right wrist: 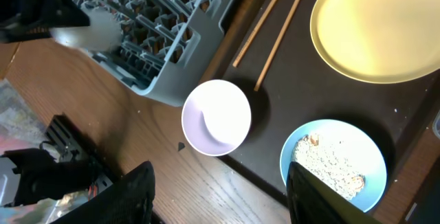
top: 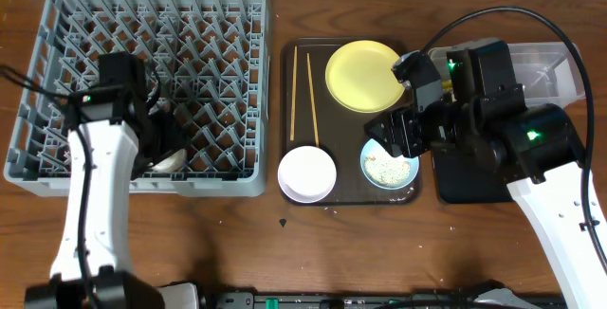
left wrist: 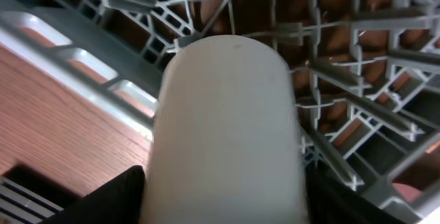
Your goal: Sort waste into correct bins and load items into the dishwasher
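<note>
1. The left gripper [left wrist: 223, 202] was opening around the small pale cup [left wrist: 227, 121]. In the left wrist view the cup filled the gap between the two dark fingers.
2. The cup was positioned inside the grey dish rack [top: 218, 184], at the near edge of the rack and close to its front lattice wall. In the overhead view it lay tilted over rather than upright.
3. The rack occupied the left part of the wooden table [top: 285, 252]. The dark brown serving tray [top: 349, 127] lay just beside the rack's right wall.
4. The right gripper [right wrist: 218, 179] was released. Its fingers stood well apart with nothing between them.
5. The right gripper hung above the right side of the serving tray, between the yellow plate and the light blue bowl [top: 390, 167]. It touched neither.
6. The light blue bowl held whitish rice-like scraps [right wrist: 330, 162]. The white bowl appeared empty and sat at the tray's near left corner, overlapping the tray edge.
7. The two chopsticks [top: 312, 100] lay side by side along the left part of the tray, pointing away from the robot.
8. The yellow plate [top: 363, 75] rested flat at the far end of the tray.
9. The shallow black tray [top: 465, 181] lay right of the serving tray, partly covered by the right arm. The clear tub [top: 550, 72] stood behind it.
</note>
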